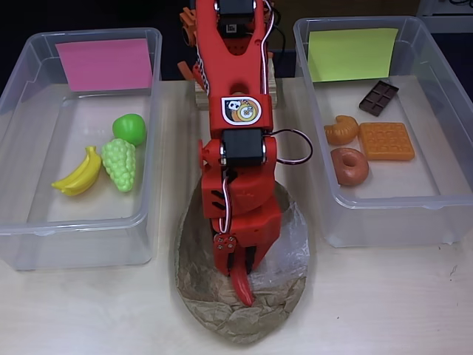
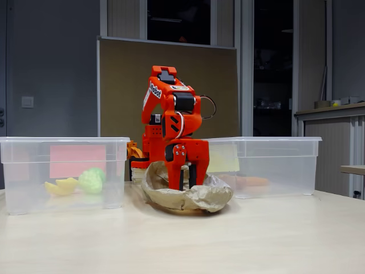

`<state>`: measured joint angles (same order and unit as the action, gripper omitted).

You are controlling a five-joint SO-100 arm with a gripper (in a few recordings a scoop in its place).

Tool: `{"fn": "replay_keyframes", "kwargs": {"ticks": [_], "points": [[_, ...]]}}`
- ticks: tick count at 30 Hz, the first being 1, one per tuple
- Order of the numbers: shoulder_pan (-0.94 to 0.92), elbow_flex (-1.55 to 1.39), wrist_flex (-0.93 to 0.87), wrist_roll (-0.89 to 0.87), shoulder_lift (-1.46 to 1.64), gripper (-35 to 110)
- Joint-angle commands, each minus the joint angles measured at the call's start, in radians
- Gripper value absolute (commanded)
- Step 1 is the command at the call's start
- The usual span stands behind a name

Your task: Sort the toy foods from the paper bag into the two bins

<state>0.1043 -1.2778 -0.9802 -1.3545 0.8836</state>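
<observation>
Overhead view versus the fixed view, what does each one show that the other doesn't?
Overhead alone: the red chili at the jaws, plus chocolate bar, croissant, waffle and donut laid out clearly. Fixed alone: the paper bag's raised rim and the room behind. Both: bananas, grapes, both bins.

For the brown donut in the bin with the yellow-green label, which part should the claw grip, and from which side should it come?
The donut lies flat near the bin's front wall, beside the croissant and waffle. Probably best to come from straight above and pinch one side of the ring, one finger in the hole and one outside. Its front-right rim looks freest, away from both neighbours.
</observation>
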Motion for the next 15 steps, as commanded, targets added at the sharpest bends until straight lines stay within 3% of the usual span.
{"fn": "replay_keyframes", "kwargs": {"ticks": [1, 15], "points": [[0.005, 0.052, -0.048, 0.006, 0.018, 1], [0.041, 0.227, -0.595, 0.138, 0.367, 2]]}}
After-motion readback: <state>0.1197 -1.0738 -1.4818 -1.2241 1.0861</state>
